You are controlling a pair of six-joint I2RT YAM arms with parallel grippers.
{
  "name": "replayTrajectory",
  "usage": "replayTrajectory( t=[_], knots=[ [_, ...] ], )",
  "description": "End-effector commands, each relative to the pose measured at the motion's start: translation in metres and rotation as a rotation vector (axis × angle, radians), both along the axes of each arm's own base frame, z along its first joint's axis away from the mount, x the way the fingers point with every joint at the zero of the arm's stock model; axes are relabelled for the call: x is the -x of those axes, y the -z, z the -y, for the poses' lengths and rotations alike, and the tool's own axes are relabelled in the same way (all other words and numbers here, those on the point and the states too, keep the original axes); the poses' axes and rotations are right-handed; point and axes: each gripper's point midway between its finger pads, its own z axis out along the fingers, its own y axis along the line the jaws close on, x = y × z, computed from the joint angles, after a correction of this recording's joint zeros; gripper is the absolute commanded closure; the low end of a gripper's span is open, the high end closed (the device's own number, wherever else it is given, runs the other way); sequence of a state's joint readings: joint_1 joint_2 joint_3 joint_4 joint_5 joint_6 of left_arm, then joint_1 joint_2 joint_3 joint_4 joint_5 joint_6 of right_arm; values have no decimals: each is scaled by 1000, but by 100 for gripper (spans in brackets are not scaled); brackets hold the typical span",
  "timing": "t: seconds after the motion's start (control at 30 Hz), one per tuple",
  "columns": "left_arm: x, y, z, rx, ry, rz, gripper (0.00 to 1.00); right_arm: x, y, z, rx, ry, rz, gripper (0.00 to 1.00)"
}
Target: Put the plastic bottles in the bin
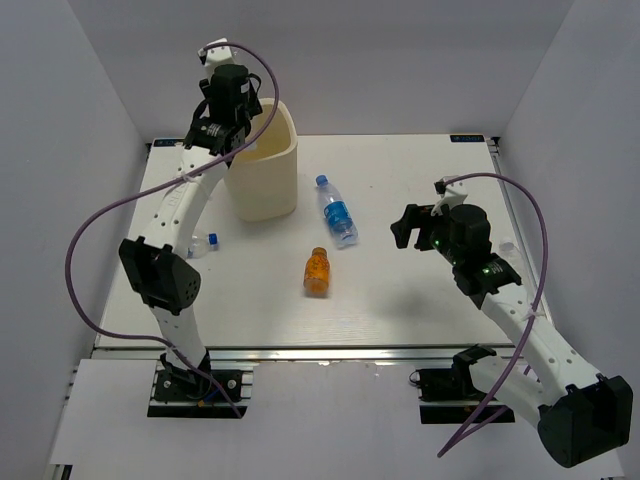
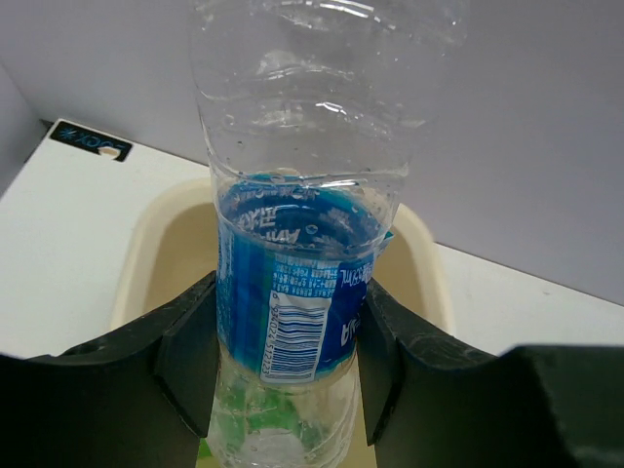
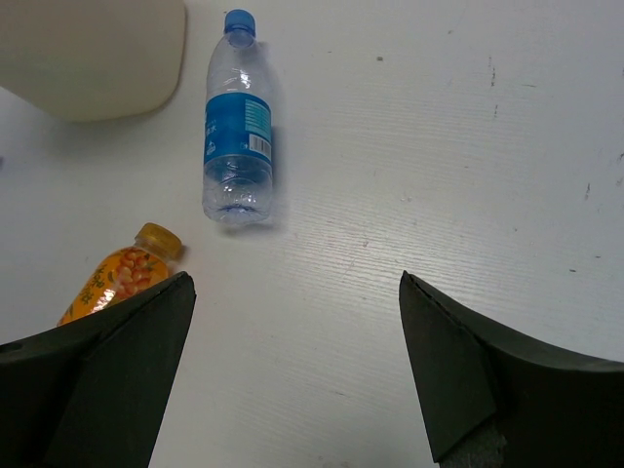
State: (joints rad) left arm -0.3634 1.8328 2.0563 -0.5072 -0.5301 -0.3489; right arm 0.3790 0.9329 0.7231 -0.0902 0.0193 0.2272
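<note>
Cream plastic bin (image 1: 262, 160), top view: stands left of centre on the white counter (image 1: 420, 310), with the left tool (image 1: 222, 140) poised over its rim. Mid-counter lie the clear bottle (image 1: 337, 211) and the orange bottle (image 1: 318, 271), apart from each other. A third small bottle (image 1: 203, 243), apparently clear with a blue cap, lies partly behind the left arm. Above the counter's right side hovers the right tool (image 1: 408, 228).

Left wrist view: fingers (image 2: 185, 351) clamp a blue-labelled bottle (image 2: 292, 195) above the bin's opening.

Right wrist view: fingers (image 3: 468, 380) spread wide, holding nothing. The clear and orange bottles lie ahead.
</note>
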Motion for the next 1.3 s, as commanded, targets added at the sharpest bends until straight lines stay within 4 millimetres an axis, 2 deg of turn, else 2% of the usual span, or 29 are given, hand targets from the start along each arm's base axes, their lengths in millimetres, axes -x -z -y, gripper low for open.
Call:
replayTrajectory(
  t=[0.0, 0.17, 0.2, 0.23, 0.3, 0.43, 0.53, 0.57, 0.63, 0.7, 0.73, 0.77, 0.8, 0.83, 0.87, 0.9, 1.0, 1.03, 1.1, 1.13, 1.27],
  knots=[
    [1, -47, -8, -12, 18, 128, 54, -1, -9, 1, 0, -11, 38, 11],
    [4, -41, -14, -26, -3, 102, 42, -2, -5, 0, 9, -12, 22, 11],
    [5, -40, -15, -28, 0, 103, 26, -2, -4, 0, 10, -12, 19, 11],
    [10, -37, -16, -30, 2, 96, 15, -2, -5, 0, 11, -13, 21, 11],
    [15, -35, -19, -29, -5, 85, 5, -3, -4, 0, 10, -12, 19, 11],
    [31, -39, -29, -27, -37, 77, 2, -3, -4, 0, 12, -13, 17, 11],
    [42, -32, -38, -13, -73, 51, 2, -3, -3, 0, 12, -13, 17, 11],
    [50, -35, -45, -3, -96, 52, 2, -3, -2, 0, 14, -13, 16, 11],
    [60, -25, -65, 39, -175, 23, 2, -4, -1, 0, 18, -12, 13, 11],
    [77, -5, -84, 96, -238, -22, 2, -4, 0, 0, 19, -12, 10, 11],
    [83, 4, -104, 124, -296, -38, 2, -4, 2, 1, 21, -10, 6, 11],
    [89, 16, -115, 153, -336, -62, 2, -4, 2, 0, 21, -10, 7, 11],
    [104, 43, -127, 217, -399, -119, 2, -4, 2, 1, 22, -3, 7, 10],
    [112, 60, -146, 260, -454, -153, 2, -5, 2, 2, 22, 0, 9, 11],
    [119, 77, -154, 302, -482, -186, 2, -6, 3, 2, 25, 2, 7, 11],
    [133, 110, -160, 363, -525, -249, 2, -6, 3, 3, 28, 8, 7, 11],
    [146, 155, -183, 535, -566, -321, 2, -8, 7, 5, 36, 17, -4, 11],
    [158, 181, -195, 560, -613, -369, 2, -8, 8, 5, 39, 18, -6, 11],
    [161, 202, -198, 624, -631, -402, 2, -8, 9, 5, 43, 21, -9, 11],
    [166, 219, -202, 633, -664, -435, 2, -8, 10, 5, 44, 20, -10, 11],
    [166, 246, -218, 637, -775, -430, 2, -9, 12, 6, 51, 23, -12, 11]
  ],
)
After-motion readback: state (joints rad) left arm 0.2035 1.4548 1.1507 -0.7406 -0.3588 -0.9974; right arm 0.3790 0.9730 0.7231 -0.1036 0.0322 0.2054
